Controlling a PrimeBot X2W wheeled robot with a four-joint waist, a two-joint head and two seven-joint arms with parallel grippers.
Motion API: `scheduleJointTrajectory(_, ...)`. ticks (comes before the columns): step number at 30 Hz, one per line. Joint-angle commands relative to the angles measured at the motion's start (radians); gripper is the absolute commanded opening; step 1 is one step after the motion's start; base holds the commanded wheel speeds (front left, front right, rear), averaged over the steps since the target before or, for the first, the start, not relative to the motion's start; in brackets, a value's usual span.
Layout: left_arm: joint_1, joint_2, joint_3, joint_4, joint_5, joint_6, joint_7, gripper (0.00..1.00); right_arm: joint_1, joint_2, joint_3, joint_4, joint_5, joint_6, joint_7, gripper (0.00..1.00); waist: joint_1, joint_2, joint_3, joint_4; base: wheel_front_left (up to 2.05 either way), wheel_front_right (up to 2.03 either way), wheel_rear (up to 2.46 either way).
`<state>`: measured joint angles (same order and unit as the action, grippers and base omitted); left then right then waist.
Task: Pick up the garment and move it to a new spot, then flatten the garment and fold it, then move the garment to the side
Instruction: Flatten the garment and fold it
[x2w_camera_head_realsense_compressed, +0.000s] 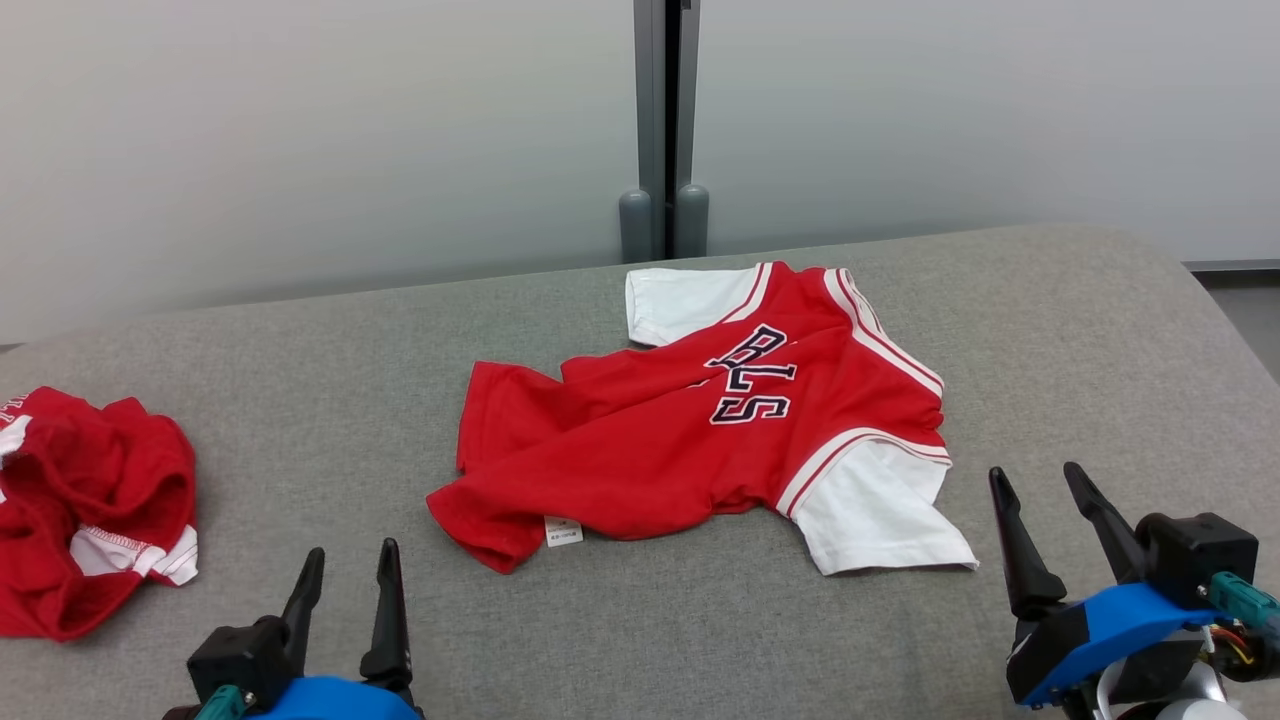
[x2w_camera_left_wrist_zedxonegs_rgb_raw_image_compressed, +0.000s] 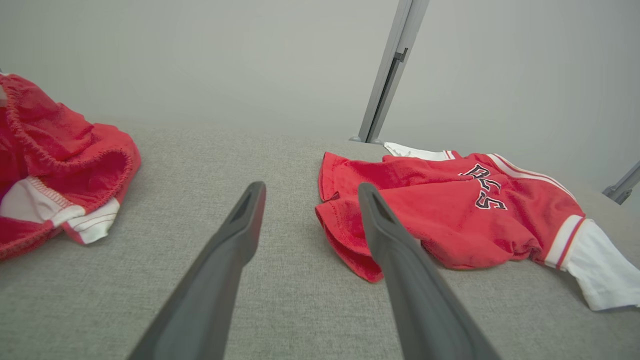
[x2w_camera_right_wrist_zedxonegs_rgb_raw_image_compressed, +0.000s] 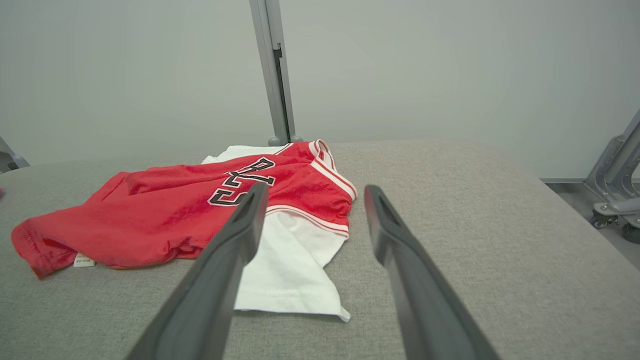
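Garment (x2w_camera_head_realsense_compressed: 650, 450) lies near the middle of the grey padded surface (x2w_camera_head_realsense_compressed: 1050, 330), a wide woven-cloth top that runs across the whole head view and rounds off at the far right. Behind it stand pale grey wall panels (x2w_camera_head_realsense_compressed: 300, 130), split by a darker upright post (x2w_camera_head_realsense_compressed: 665, 120) just beyond the far edge.

It is a red shirt with white sleeves, spread out but not flat: the body is creased and partly folded over itself, with its hem end toward the robot's left and its collar end toward the right. One white sleeve (x2w_camera_head_realsense_compressed: 880, 520) lies flat at the near right, and the other (x2w_camera_head_realsense_compressed: 680, 300) at the far edge close to the post. In the left wrist view the shirt (x2w_camera_left_wrist_zedxonegs_rgb_raw_image_compressed: 450, 220) sits to the right of the fingers; in the right wrist view it (x2w_camera_right_wrist_zedxonegs_rgb_raw_image_compressed: 150, 215) sits ahead and to the left.

A crumpled red bundle (x2w_camera_head_realsense_compressed: 90, 500) with white trim lies well apart at the far left (x2w_camera_left_wrist_zedxonegs_rgb_raw_image_compressed: 55, 150).

The right gripper (x2w_camera_head_realsense_compressed: 1035, 472) hovers at the lower right, near the flat sleeve but not touching it, its two dark fingers spread and holding nothing (x2w_camera_right_wrist_zedxonegs_rgb_raw_image_compressed: 315, 186). The left gripper (x2w_camera_head_realsense_compressed: 350, 550) is at the lower left, near the hem corner, fingers likewise spread and empty (x2w_camera_left_wrist_zedxonegs_rgb_raw_image_compressed: 310, 186).

Dark outlined lettering (x2w_camera_head_realsense_compressed: 750, 375) crosses the chest. A small white label (x2w_camera_head_realsense_compressed: 563, 531) pokes out at the near hem (x2w_camera_right_wrist_zedxonegs_rgb_raw_image_compressed: 83, 260).
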<state>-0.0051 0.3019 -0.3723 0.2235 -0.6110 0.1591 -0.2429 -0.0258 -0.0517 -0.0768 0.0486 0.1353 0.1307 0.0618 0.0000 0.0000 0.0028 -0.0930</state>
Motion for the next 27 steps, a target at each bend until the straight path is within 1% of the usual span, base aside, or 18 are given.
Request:
scheduleJointTrajectory(1, -0.006, 0.005, -0.021, -0.003, 0.019, 0.002, 0.014, 1.00, 0.005, 0.002, -0.003, -0.001, -0.001, 0.000, 0.006, 1.00, 0.0000, 0.0000, 0.005, -0.003, 0.00, 0.00, 0.00)
scheduleJointTrajectory(5, -0.023, -0.005, -0.048, -0.003, 0.020, -0.014, 0.037, 1.00, -0.008, 0.001, 0.005, 0.018, -0.001, 0.000, 0.009, 1.00, 0.0000, 0.0000, 0.019, -0.014, 0.00, 0.00, 0.00)
scheduleJointTrajectory(8, -0.049, -0.021, -0.079, 0.020, 0.012, -0.044, 0.069, 1.00, -0.031, 0.001, 0.014, 0.047, -0.004, 0.000, 0.003, 1.00, 0.0000, 0.0000, 0.041, -0.023, 0.00, 0.00, 0.00)
scheduleJointTrajectory(12, -0.105, -0.062, -0.121, 0.098, -0.003, -0.083, 0.114, 1.00, -0.057, 0.001, 0.034, 0.084, 0.009, 0.000, -0.013, 1.00, 0.0000, 0.0000, 0.065, -0.036, 0.00, 0.00, 0.00)
scheduleJointTrajectory(14, -0.132, -0.083, -0.132, 0.156, -0.013, -0.092, 0.137, 1.00, -0.067, 0.001, 0.040, 0.099, 0.011, 0.000, -0.021, 1.00, 0.0000, 0.0000, 0.075, -0.042, 0.00, 0.00, 0.00)
scheduleJointTrajectory(18, -0.192, -0.119, -0.128, 0.256, -0.037, -0.098, 0.159, 1.00, -0.085, 0.001, 0.050, 0.122, 0.018, 0.000, -0.037, 1.00, 0.0000, 0.0000, 0.090, -0.052, 0.00, 0.00, 0.00)
scheduleJointTrajectory(24, -0.266, -0.144, -0.099, 0.376, -0.072, -0.104, 0.171, 1.00, -0.105, 0.001, 0.068, 0.156, 0.033, 0.000, -0.051, 1.00, 0.0000, 0.0000, 0.116, -0.069, 0.00, 0.00, 0.00)
scheduleJointTrajectory(27, -0.297, -0.147, -0.084, 0.430, -0.085, -0.096, 0.185, 1.00, -0.119, 0.001, 0.075, 0.172, 0.035, 0.000, -0.055, 1.00, 0.0000, 0.0000, 0.127, -0.076, 0.00, 0.00, 0.00)
